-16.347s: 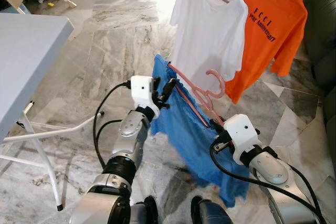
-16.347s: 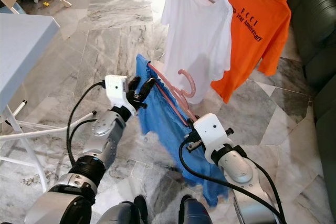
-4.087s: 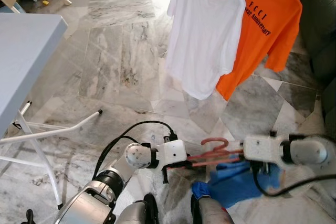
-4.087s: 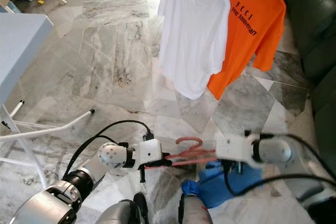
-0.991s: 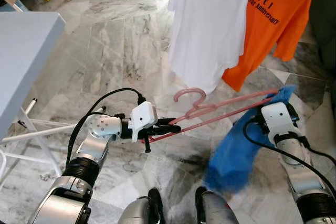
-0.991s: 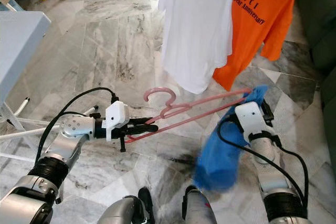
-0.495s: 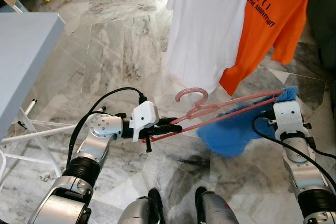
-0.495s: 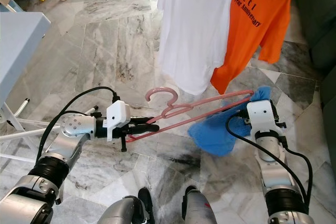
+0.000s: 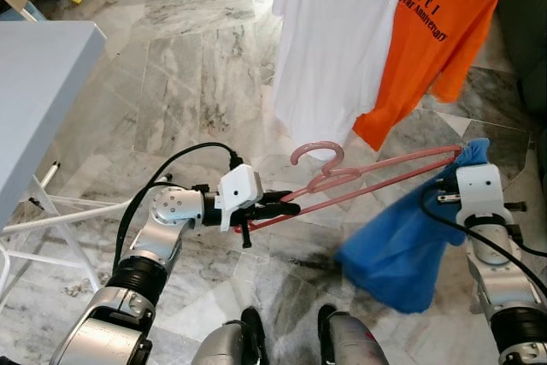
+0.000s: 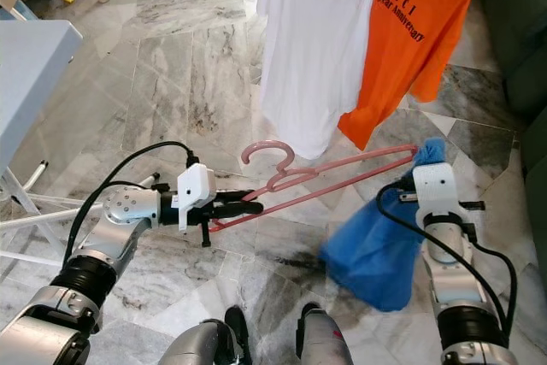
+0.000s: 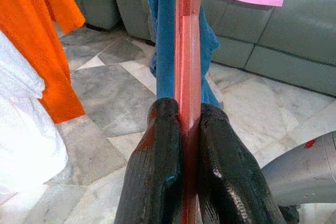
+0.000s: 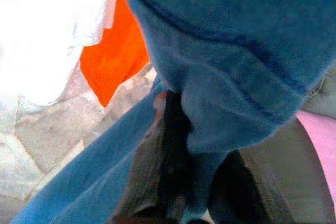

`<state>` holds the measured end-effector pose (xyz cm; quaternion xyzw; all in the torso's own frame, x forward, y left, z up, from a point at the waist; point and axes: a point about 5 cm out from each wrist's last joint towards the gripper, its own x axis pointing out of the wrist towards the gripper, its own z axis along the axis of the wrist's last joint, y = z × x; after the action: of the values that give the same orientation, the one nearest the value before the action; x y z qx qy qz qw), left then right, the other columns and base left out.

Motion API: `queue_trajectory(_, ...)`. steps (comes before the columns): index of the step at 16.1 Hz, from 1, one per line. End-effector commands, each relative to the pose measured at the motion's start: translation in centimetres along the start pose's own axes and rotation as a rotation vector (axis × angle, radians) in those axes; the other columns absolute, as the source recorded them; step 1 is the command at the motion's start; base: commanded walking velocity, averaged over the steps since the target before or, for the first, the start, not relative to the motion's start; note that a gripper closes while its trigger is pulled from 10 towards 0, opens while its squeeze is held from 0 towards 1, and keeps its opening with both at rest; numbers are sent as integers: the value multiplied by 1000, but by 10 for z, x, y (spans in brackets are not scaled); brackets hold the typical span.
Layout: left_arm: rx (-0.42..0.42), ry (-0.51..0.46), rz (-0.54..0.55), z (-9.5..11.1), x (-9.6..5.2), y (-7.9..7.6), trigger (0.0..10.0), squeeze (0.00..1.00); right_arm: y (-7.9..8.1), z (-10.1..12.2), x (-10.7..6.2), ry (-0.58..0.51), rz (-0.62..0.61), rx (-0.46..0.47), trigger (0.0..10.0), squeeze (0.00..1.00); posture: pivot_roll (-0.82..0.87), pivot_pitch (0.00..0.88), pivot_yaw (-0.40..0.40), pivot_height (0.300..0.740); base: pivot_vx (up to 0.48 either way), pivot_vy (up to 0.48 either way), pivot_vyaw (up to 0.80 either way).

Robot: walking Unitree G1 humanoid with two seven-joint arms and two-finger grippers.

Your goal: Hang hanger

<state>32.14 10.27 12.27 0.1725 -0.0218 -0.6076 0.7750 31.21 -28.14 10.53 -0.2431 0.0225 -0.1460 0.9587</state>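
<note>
Left gripper (image 9: 286, 208), frame centre, clamps pink plastic hanger (image 9: 367, 179) end. Right gripper (image 9: 453, 179), right edge, fingers cloaked by blue cloth garment (image 9: 402, 250); grip unclear.

Two silver arms with black elbow bands are seen, each ending in a white boxy wrist housing. Black cables are looped alongside. The left gripper (image 9: 286, 208) is black-fingered.

Glossy pink plastic hanger (image 9: 367, 179), soft matt blue cloth garment (image 9: 402, 250), polished veined marble floor (image 9: 197, 74)
</note>
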Motion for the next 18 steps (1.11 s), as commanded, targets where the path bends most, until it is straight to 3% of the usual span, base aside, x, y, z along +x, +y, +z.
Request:
queue_trajectory(1,6,-17,17,0,-3,0,0,0,-9,-2,-1,2,-48,-6,0,0,-171,267,108,740,0,0,0)
queue_trajectory(3,7,-5,20,-2,-2,-1,0,0,-13,5,0,-32,-72,-4,0,0,-173,265,108,740,0,0,0)
queue_trajectory(8,11,115,38,-25,-7,-9,0,0,-31,49,0,-205,-103,-12,0,0,-187,261,110,740,0,0,0)
queue_trajectory(13,12,247,-8,-51,-5,-29,0,0,-26,94,-2,-322,-49,-4,0,0,-202,263,108,740,0,0,0)
queue_trajectory(15,-9,229,-8,-53,3,-34,0,0,-25,98,0,-304,-65,3,0,0,-202,263,108,740,0,0,0)
queue_trajectory(18,-31,257,-55,-60,-1,-43,0,0,-50,98,-3,-302,-231,15,0,0,-198,258,101,740,0,0,0)
